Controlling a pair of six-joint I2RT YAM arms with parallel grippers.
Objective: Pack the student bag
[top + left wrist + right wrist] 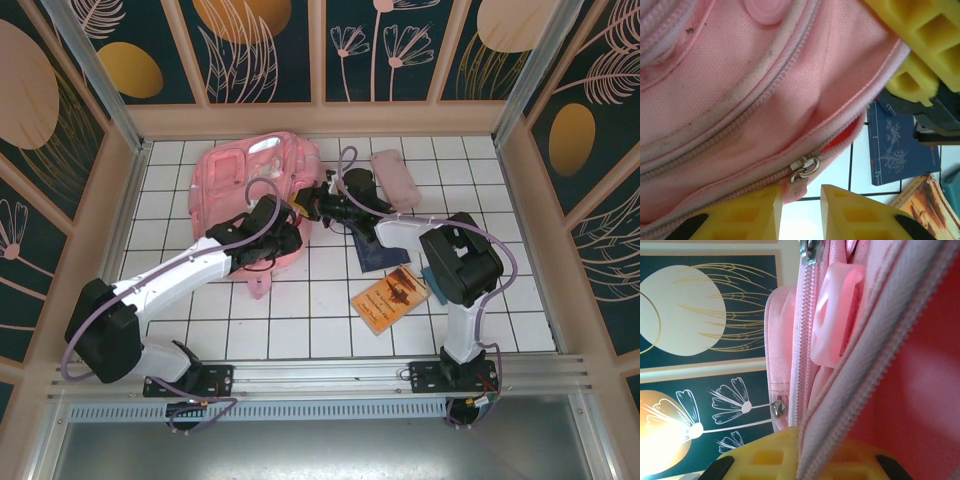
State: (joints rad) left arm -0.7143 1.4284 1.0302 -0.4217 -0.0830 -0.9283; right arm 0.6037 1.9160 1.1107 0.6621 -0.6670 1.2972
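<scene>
The student bag [240, 180], a large soft pink fabric backpack, lies flat on the white tiled desk [300, 330] toward its far left corner. Both arms reach to its right side. The left arm stretches diagonally from the near left corner, wrist low over the bag's near right part. The left end effector [800, 200] holds its yellow fingers a narrow gap apart with nothing between them, and a metal zipper slider [805, 167] sits just beyond the tips. The right arm rises from the near edge, bends at the elbow and reaches leftward. The right end effector [807, 442] is closed on the bag's zipper edge, with fabric pinched between its fingers. The bag's front faces up, showing zipped pockets, slightly soiled cloth and orange-red lining at the parted seam. Its long axis runs roughly from far edge to near edge, and a strap end trails nearward. To its right lie a flat pink pouch [395, 178], a dark blue book [380, 255] and an orange-brown book [390, 298].
</scene>
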